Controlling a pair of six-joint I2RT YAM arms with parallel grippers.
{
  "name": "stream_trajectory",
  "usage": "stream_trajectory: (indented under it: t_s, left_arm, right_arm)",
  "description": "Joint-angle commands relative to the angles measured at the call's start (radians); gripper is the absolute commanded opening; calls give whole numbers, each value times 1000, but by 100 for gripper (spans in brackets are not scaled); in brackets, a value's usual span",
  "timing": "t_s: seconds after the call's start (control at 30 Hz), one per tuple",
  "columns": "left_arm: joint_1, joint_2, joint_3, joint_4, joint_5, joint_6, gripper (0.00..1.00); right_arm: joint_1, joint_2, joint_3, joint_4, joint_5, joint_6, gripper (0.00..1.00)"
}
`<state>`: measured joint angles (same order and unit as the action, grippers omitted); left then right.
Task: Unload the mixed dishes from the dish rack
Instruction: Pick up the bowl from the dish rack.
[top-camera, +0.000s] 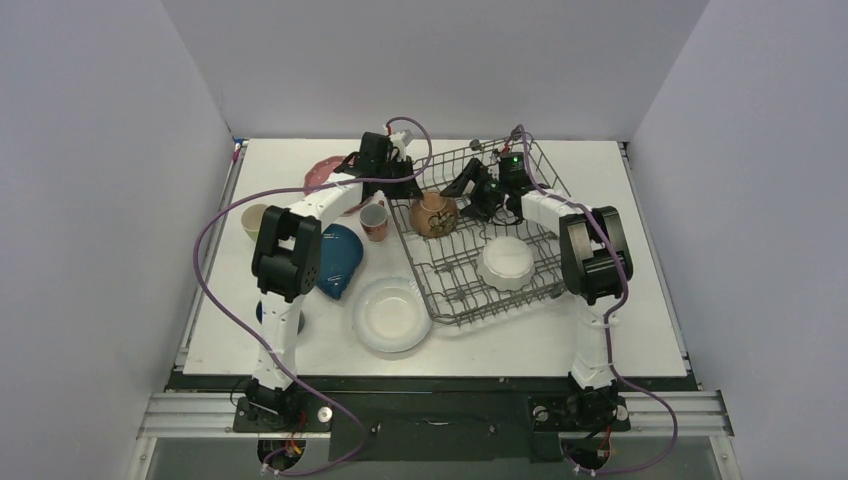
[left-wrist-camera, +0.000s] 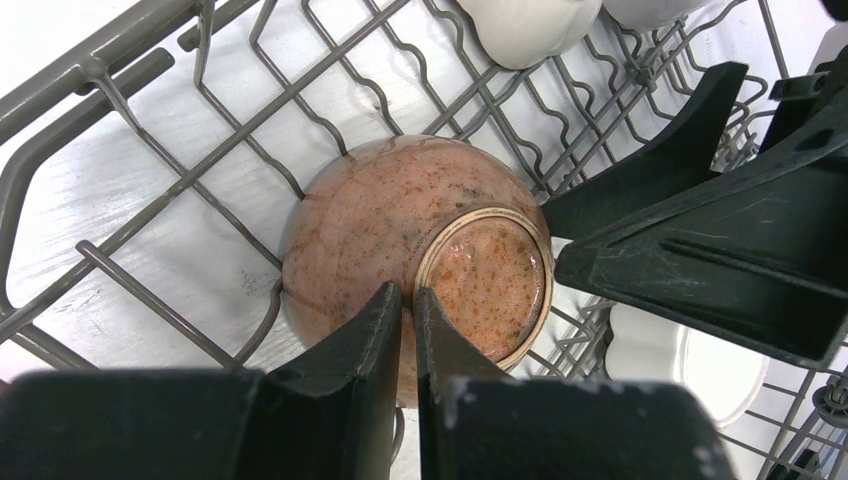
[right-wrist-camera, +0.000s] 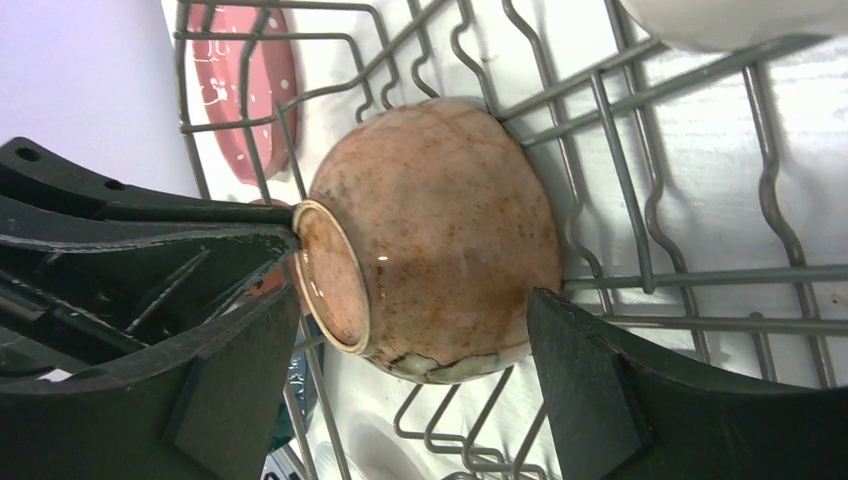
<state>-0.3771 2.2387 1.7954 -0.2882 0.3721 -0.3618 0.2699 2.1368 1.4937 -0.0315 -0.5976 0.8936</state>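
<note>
White table (top-camera: 620, 330), grey walls around. Brown bowl (top-camera: 433, 215) lies bottom-up, tilted, on prongs at far-left end of dish rack (top-camera: 470, 300). Left gripper (left-wrist-camera: 410, 320) pinched narrow on bowl's foot ring; right gripper (right-wrist-camera: 412, 300) wide, jaws flanking bowl body. White bowl (top-camera: 506, 262) also in rack; white plate (top-camera: 390, 315), blue leaf dish (top-camera: 338, 258), orange cup (top-camera: 374, 220) out on table. Step in hand: setting brown bowl into rack. Next move probably calls for slow settling onto prongs; thin ring grip may slip

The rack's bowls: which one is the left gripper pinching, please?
The brown speckled bowl: the left gripper pinches its foot ring; the white bowl sits untouched.
</note>
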Motion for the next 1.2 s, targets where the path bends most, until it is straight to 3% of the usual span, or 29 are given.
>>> stream_trajectory:
  t_s: [0.0, 0.37, 0.7, 0.83, 1.17]
  left_arm:
    - [61, 52, -57, -191, -198, 51, 5]
    - [76, 29, -82, -207, -264, 76, 4]
    - [86, 16, -99, -184, -191, 47, 4]
    - [89, 8, -99, -172, -149, 34, 4]
    - [89, 28, -83, -180, -82, 18, 5]
  right_arm:
    - [3, -33, -28, 4, 0, 20, 79]
    - [-1, 30, -31, 50, -46, 58, 79]
    - [2, 100, -4, 191, -144, 187, 79]
    - [17, 105, 105, -152, 40, -9, 79]
    - [37, 179, 113, -61, -74, 120, 80]
